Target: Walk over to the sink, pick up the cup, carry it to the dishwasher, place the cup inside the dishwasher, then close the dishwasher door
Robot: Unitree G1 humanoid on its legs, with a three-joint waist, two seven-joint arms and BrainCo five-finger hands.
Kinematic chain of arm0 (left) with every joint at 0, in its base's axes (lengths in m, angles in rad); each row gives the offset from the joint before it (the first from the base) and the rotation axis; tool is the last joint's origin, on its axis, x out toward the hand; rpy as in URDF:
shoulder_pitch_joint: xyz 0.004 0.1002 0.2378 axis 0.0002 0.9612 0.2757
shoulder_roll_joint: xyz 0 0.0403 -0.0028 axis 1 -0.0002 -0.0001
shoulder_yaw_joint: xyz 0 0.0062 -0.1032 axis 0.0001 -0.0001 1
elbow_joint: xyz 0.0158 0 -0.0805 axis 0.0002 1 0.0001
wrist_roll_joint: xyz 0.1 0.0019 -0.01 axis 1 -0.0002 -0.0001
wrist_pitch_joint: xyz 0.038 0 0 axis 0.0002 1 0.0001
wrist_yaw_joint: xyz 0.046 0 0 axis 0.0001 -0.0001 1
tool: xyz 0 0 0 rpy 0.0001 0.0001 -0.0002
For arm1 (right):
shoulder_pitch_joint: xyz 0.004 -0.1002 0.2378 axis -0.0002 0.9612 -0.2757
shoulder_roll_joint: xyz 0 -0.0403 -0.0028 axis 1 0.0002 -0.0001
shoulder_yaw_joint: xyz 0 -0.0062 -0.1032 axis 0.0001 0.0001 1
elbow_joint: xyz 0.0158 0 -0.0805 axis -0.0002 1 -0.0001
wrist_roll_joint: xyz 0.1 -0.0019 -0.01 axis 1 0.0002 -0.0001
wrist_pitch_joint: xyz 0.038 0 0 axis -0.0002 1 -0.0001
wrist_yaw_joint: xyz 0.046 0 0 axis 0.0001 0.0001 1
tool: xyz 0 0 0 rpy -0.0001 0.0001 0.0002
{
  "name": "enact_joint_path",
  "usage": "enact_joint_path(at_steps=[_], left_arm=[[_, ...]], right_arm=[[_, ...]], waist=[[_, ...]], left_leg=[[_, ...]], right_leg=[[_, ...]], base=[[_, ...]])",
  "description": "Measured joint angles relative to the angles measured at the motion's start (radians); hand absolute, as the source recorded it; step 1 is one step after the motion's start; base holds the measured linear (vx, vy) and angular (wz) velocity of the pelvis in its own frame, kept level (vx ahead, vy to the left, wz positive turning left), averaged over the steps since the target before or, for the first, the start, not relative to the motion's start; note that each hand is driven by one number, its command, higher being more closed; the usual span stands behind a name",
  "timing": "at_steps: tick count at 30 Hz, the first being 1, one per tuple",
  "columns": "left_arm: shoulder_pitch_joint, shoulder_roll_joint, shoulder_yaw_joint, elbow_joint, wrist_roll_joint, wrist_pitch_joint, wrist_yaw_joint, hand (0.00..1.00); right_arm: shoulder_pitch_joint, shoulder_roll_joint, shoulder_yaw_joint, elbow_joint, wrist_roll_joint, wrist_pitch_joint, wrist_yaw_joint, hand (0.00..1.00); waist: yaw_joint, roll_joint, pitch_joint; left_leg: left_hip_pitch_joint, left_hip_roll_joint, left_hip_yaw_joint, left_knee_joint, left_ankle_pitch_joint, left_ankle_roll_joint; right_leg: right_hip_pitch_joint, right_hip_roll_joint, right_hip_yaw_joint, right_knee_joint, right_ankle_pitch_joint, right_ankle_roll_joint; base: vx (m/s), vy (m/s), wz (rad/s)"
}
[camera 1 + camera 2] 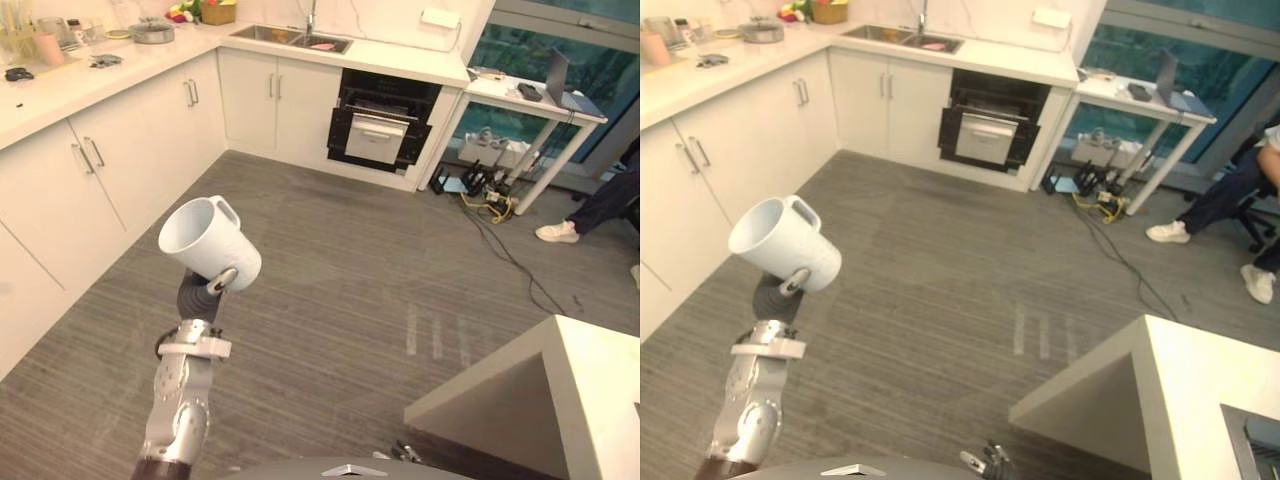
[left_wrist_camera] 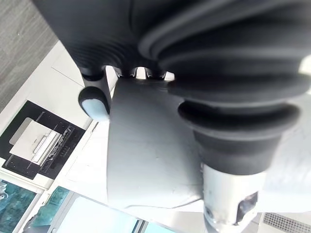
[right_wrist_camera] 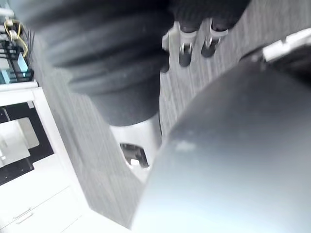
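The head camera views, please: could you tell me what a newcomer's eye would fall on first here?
The white cup stands out first, tilted in the left hand above the grey floor. Next comes the black dishwasher across the room, its door open, under the counter just right of the sink. A person's leg and white shoe show at the right edge.

The white ceramic cup hides most of the left hand curled round it; one fingertip shows below. A seated person is cut off by the right edge, legs and pale shoes showing. Clutter on the white worktop's far left corner and a pink item in the steel sink are too small to identify.
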Motion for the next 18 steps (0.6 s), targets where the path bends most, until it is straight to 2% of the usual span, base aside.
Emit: enact_joint_path(at_steps=[1,2,3,4,5,6,7,8,9,10,11,12,13,14,16,17,18], left_arm=[[0.023,-0.023,-0.003,-0.036,0.000,-0.003,-0.003,1.00],[0.033,-0.035,-0.003,-0.049,0.000,-0.004,-0.004,1.00],[0.039,-0.045,0.003,-0.059,0.000,-0.009,-0.011,1.00],[0.038,-0.044,0.018,-0.058,0.000,-0.009,-0.024,1.00],[0.036,-0.043,0.028,-0.057,0.000,-0.009,-0.030,1.00],[0.035,-0.043,0.040,-0.057,0.000,-0.009,-0.038,1.00],[0.035,-0.043,0.043,-0.057,0.000,-0.009,-0.038,1.00],[0.038,-0.046,0.050,-0.057,0.000,-0.009,-0.039,1.00],[0.044,-0.057,0.065,-0.058,0.001,-0.009,-0.038,1.00],[0.050,-0.064,0.078,-0.056,0.001,-0.009,-0.036,1.00],[0.055,-0.064,0.089,-0.053,0.001,-0.009,-0.035,1.00],[0.061,-0.064,0.108,-0.052,0.000,-0.009,-0.040,1.00],[0.060,-0.063,0.111,-0.053,0.000,-0.009,-0.043,1.00],[0.059,-0.058,0.111,-0.055,0.000,-0.008,-0.054,1.00],[0.057,-0.057,0.106,-0.056,-0.001,0.010,-0.069,1.00],[0.055,-0.056,0.107,-0.063,0.000,0.017,-0.082,1.00],[0.044,-0.052,0.105,-0.085,0.000,0.029,-0.085,1.00]], right_arm=[[0.010,-0.018,0.000,-0.010,-0.001,0.001,-0.002,0.00],[0.012,-0.026,-0.001,-0.017,-0.001,0.002,-0.001,0.00],[0.014,-0.030,-0.004,-0.016,-0.001,0.001,-0.001,0.00],[0.001,-0.031,-0.004,-0.017,-0.002,0.000,0.000,0.00],[-0.002,-0.035,-0.008,-0.018,-0.001,-0.001,0.000,0.00],[-0.008,-0.048,-0.025,-0.017,-0.002,-0.005,0.001,0.00],[-0.010,-0.057,-0.033,-0.016,-0.003,-0.006,0.002,0.00],[-0.010,-0.070,-0.047,-0.014,-0.011,-0.006,0.004,0.00],[-0.007,-0.079,-0.053,-0.013,-0.034,-0.012,0.007,0.00],[-0.007,-0.081,-0.054,-0.005,-0.050,-0.019,0.007,0.00],[-0.007,-0.080,-0.054,0.007,-0.062,-0.019,0.007,0.00],[-0.008,-0.057,-0.055,0.017,-0.082,-0.019,0.005,0.00],[-0.005,-0.048,-0.055,0.018,-0.082,-0.017,0.002,0.00],[-0.003,-0.032,-0.055,0.028,-0.081,-0.015,-0.002,0.00],[0.001,-0.029,-0.067,0.051,-0.078,-0.017,-0.002,0.00],[0.000,-0.024,-0.089,0.053,-0.076,-0.019,-0.003,0.00],[0.000,-0.015,-0.101,0.053,-0.067,-0.024,-0.002,0.00]], waist=[[0.006,0.021,0.013],[0.009,0.029,0.017],[0.013,0.019,0.032],[0.019,0.013,0.046],[0.017,0.014,0.049],[0.014,0.041,0.066],[0.014,0.052,0.073],[0.017,0.061,0.078],[0.024,0.074,0.084],[0.039,0.077,0.090],[0.048,0.068,0.092],[0.058,0.048,0.082],[0.058,0.036,0.078],[0.060,0.005,0.068],[0.063,0.003,0.062],[0.068,0.003,0.060],[0.070,0.000,0.063]], left_leg=[[-0.091,0.045,-0.014,0.214,0.026,-0.005],[-0.126,0.061,-0.027,0.289,0.054,-0.016],[-0.175,0.072,-0.043,0.391,0.144,-0.017],[-0.200,0.075,-0.046,0.425,0.086,-0.004],[-0.207,0.075,-0.047,0.401,0.035,-0.006],[-0.215,0.069,-0.047,0.275,-0.004,-0.007],[-0.214,0.054,-0.050,0.183,-0.001,-0.005],[-0.207,0.013,-0.060,-0.024,0.041,-0.006],[-0.182,-0.020,-0.102,-0.223,0.106,-0.024],[-0.158,-0.030,-0.121,-0.238,0.194,-0.020],[-0.154,-0.044,-0.125,-0.213,0.204,-0.009],[-0.183,-0.083,-0.135,-0.112,0.152,0.023],[-0.201,-0.096,-0.135,-0.074,0.137,0.047],[-0.215,-0.128,-0.128,-0.027,0.098,0.085],[-0.205,-0.141,-0.127,0.011,0.045,0.101],[-0.181,-0.142,-0.118,0.009,0.022,0.113],[-0.136,-0.147,-0.106,-0.004,-0.009,0.134]], right_leg=[[0.000,0.024,0.005,0.050,-0.037,-0.009],[0.002,0.029,0.008,0.069,-0.053,-0.016],[0.021,0.022,0.013,0.083,-0.073,-0.022],[0.051,0.012,0.012,0.078,-0.080,-0.027],[0.063,0.013,0.012,0.076,-0.085,-0.028],[0.078,0.010,0.009,0.071,-0.095,-0.024],[0.086,0.004,0.008,0.069,-0.101,-0.016],[0.093,-0.015,0.006,0.066,-0.115,-0.001],[0.121,-0.024,0.009,0.049,-0.129,0.015],[0.150,-0.025,0.026,0.032,-0.140,0.026],[0.164,-0.031,0.047,0.025,-0.153,0.023],[0.180,-0.051,0.068,0.035,-0.193,0.015],[0.181,-0.062,0.069,0.044,-0.209,0.016],[0.185,-0.089,0.067,0.073,-0.219,0.016],[0.149,-0.100,0.076,0.195,-0.180,0.036],[0.110,-0.102,0.099,0.298,-0.157,0.076],[0.027,-0.104,0.154,0.498,-0.092,0.217]], base=[[0.03,-0.051,-0.12],[0.07,-0.072,-0.12],[0.18,-0.046,-0.05],[0.16,-0.030,-0.01],[0.17,-0.020,0.03],[0.11,0.034,0.05],[0.19,0.100,0.06],[0.23,0.192,0.00],[0.28,0.275,-0.15],[0.28,0.259,-0.28],[0.30,0.235,-0.33],[0.25,0.137,-0.14],[0.33,0.167,0.05],[0.46,0.193,0.25],[0.40,0.172,0.11],[0.29,0.161,-0.19],[0.43,0.231,-0.19]])
